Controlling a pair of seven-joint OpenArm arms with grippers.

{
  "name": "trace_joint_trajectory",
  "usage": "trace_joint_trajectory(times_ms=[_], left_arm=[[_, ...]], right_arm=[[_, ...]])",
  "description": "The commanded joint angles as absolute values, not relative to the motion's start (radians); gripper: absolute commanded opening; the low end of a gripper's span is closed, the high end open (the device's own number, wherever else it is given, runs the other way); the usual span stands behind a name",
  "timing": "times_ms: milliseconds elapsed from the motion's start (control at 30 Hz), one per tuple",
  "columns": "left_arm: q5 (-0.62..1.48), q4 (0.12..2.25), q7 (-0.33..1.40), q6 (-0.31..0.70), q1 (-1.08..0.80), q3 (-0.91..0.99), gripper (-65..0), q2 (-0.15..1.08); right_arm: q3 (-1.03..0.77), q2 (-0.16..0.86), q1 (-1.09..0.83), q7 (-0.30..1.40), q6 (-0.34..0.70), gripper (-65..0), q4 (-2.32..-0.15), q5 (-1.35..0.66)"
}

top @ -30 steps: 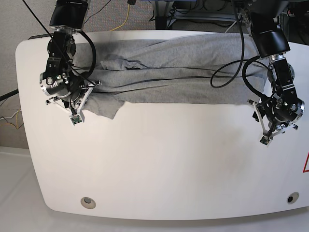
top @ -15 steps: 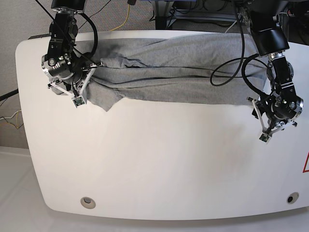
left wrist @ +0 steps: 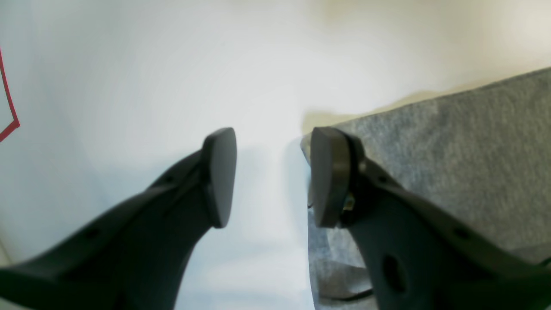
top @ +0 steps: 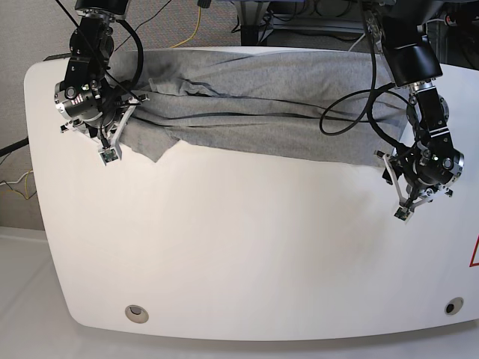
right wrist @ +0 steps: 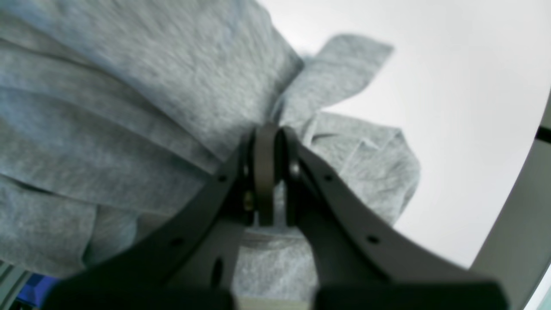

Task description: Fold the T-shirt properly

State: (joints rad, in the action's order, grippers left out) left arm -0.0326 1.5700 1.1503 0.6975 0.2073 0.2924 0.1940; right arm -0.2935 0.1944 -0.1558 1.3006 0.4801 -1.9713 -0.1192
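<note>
Clamped on the T-shirt (top: 262, 105), the right pincer (right wrist: 270, 172) has dragged its end backward, while the left pincer (left wrist: 267, 176) stands apart at the hem, gripping nothing.

This looks like a robotics lab or test room. A broad white bench (top: 239, 254) with rounded corners and two round grommet holes (top: 136, 313) near its front edge carries two black robot arms (top: 416, 56), each trailing loose black cables (top: 352, 112). Behind the bench lies grey carpet (top: 45, 30), with a yellow cable (top: 196, 26) running across it and the dark legs of office furniture (top: 254, 26). A red marking (top: 474, 250) sits at the bench's right edge.
</note>
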Motion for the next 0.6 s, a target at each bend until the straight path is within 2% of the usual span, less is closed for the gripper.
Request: trace_joint_trajectory(times_ms=[0, 567], left_arm=[[-0.035, 1.584, 1.136, 0.698, 0.219, 0.295, -38.0, 0.205], [-0.035, 1.584, 1.136, 0.698, 0.214, 0.3, -38.0, 0.203]], right_arm=[[-0.294, 0.206, -0.151, 1.308, 0.484, -63.7, -1.994, -0.12], [-0.289, 0.199, -0.171, 1.308, 0.484, -63.7, -2.0, -0.122]])
